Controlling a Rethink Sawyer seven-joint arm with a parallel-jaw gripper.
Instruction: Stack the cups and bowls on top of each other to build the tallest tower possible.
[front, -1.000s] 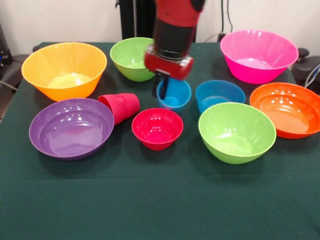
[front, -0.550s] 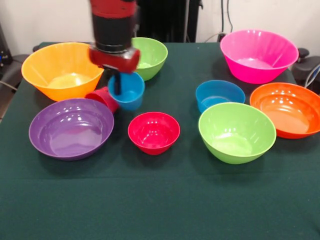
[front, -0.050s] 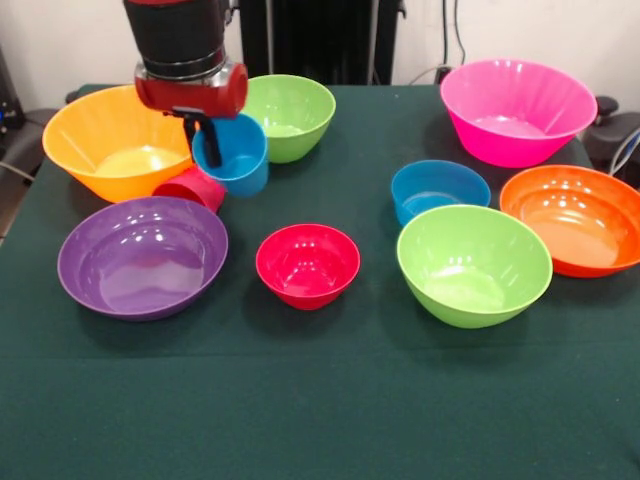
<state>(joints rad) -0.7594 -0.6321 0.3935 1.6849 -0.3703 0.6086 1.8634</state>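
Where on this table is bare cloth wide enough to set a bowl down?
The wide strip along the near edge of the green table is free. So is the gap between the far lime green plastic bowl and the large pink plastic bowl. The left cluster is crowded.

Cup (front, -0.050s: 232, 152) held above toppled cup (front, -0.050s: 190, 188).

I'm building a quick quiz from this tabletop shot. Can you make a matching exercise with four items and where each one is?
Things:
1. sky-blue cup
2. red cup
3. pink bowl
4. small red bowl

Places:
A. on its side beside the purple bowl
B. far corner, behind the orange bowl
C. held by the gripper
D. alone, middle of the table

Pairs: 1-C, 2-A, 3-B, 4-D
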